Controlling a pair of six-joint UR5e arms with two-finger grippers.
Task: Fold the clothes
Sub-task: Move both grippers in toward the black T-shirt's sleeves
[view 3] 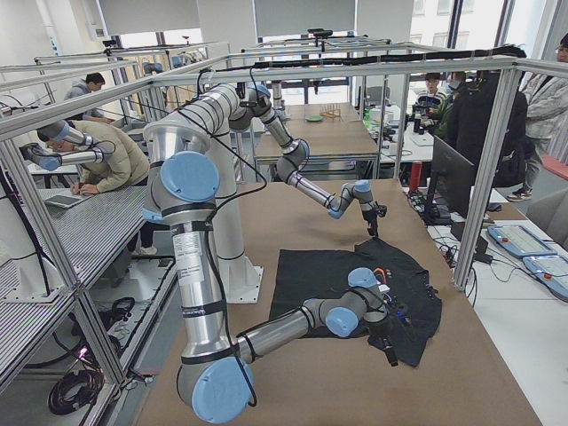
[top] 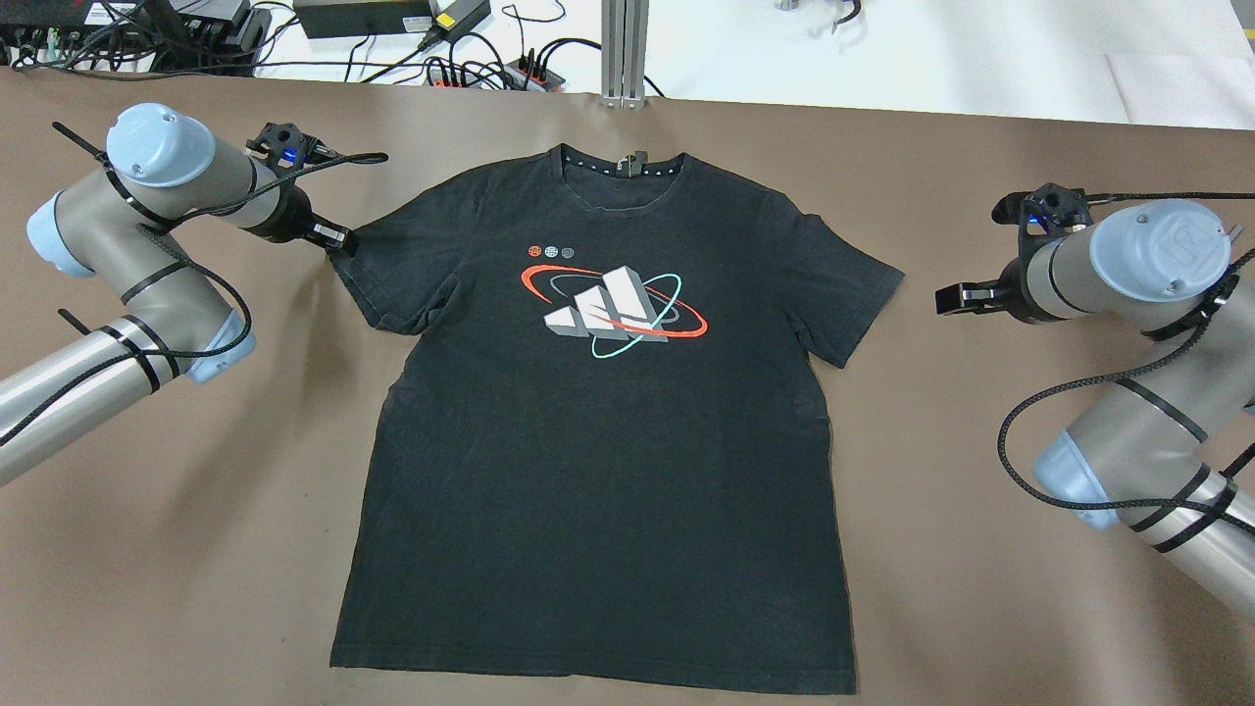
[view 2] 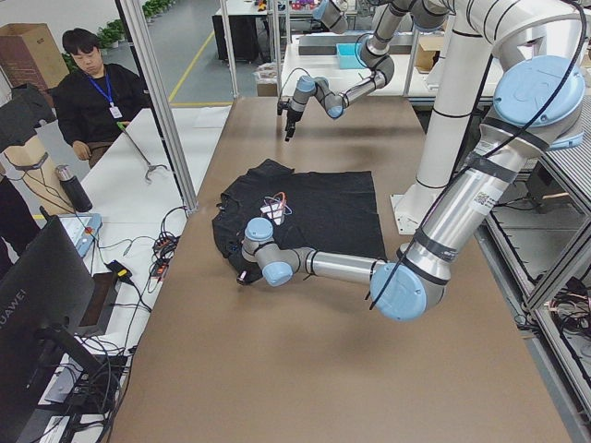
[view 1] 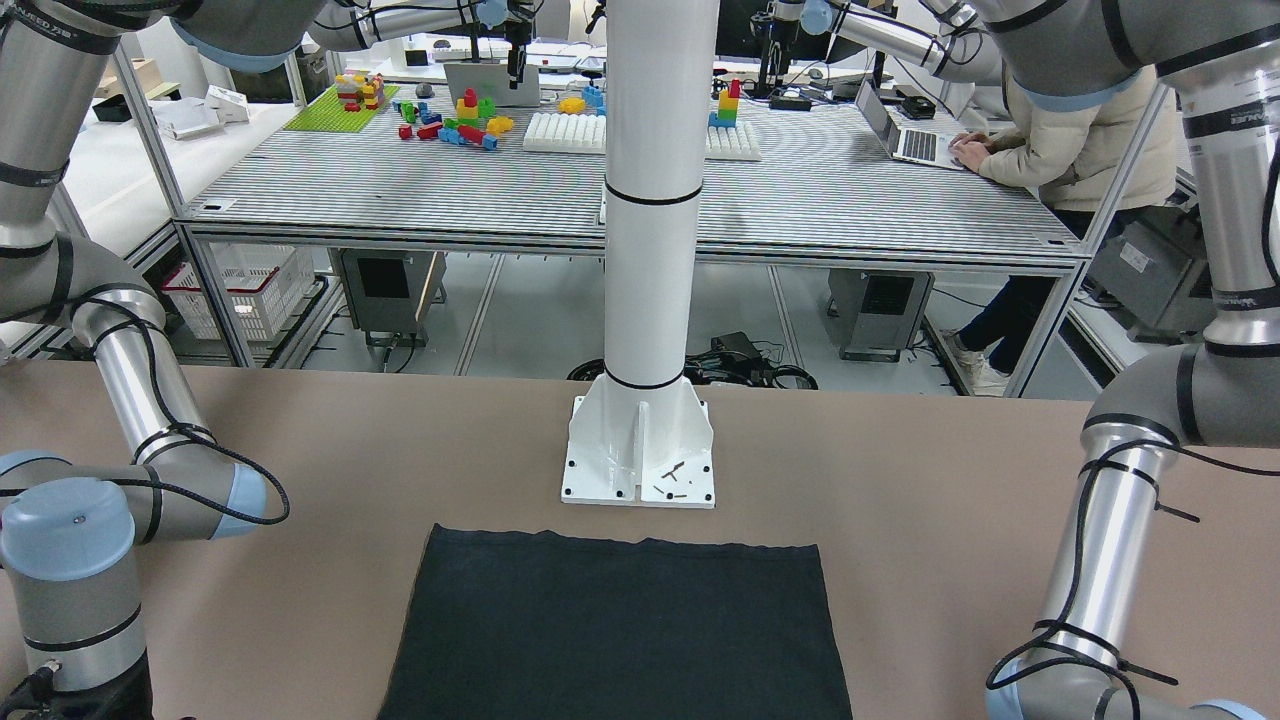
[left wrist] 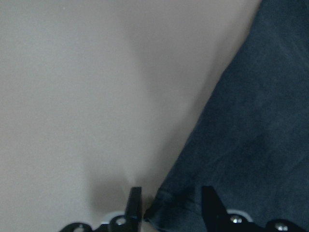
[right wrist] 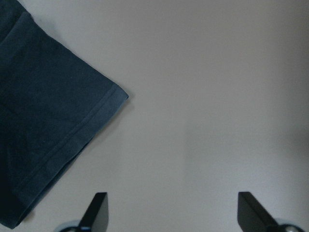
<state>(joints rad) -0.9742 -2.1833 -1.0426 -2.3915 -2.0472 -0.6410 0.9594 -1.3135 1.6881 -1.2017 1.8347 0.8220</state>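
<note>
T-shirt (top: pixel 598 461) flat | left claw (top: pixel 341 240) astride sleeve (top: pixel 392 270) corner | right claw (top: pixel 943 298) spread, clear

I see left arm (top: pixel 181 196), right arm (top: pixel 1079 275): silver-grey tubes, pale blue joint caps (top: pixel 157 145), black cables (top: pixel 1020 461) strapped alongside, black bands.
</note>
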